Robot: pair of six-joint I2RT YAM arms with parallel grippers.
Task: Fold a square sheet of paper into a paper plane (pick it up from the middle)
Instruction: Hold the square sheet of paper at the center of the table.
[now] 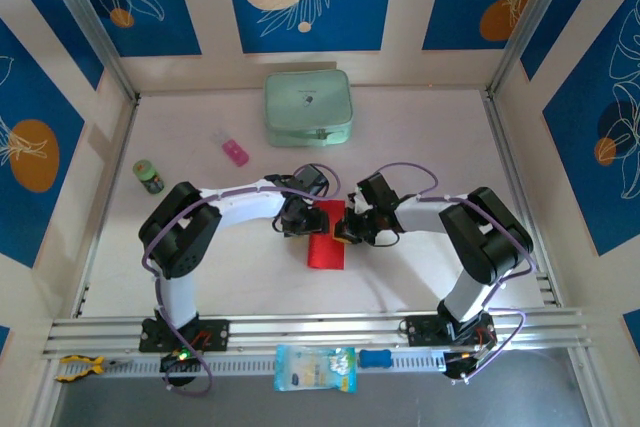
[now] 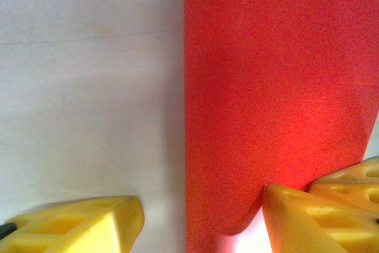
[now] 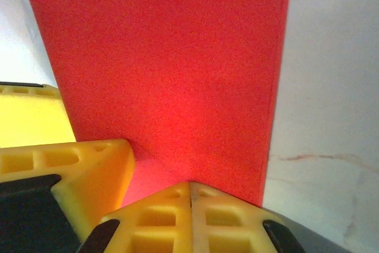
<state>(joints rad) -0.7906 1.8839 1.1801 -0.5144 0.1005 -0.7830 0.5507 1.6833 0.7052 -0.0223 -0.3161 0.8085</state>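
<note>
The square sheet of paper [image 1: 325,247] is bright red and lies flat on the white table, folded into a long rectangle [image 2: 278,87] [image 3: 172,63]; no paper plane is in view. My left gripper [image 1: 300,219] [image 2: 198,217] stands open astride the paper's left edge. One of its yellow fingers [image 2: 106,223] rests on bare table and the other finger [image 2: 296,217] on the red paper. My right gripper [image 1: 347,229] [image 3: 190,186] is shut, jaws pressed together, with its tip resting on the paper beside the left gripper's finger [image 3: 71,170]. Nothing shows between its jaws.
A pale green case [image 1: 308,107] sits at the back centre. A small pink block [image 1: 235,152] and a green can [image 1: 149,176] lie at the left. A blue-and-white packet [image 1: 314,367] and a yellow tool [image 1: 78,367] lie on the front rail.
</note>
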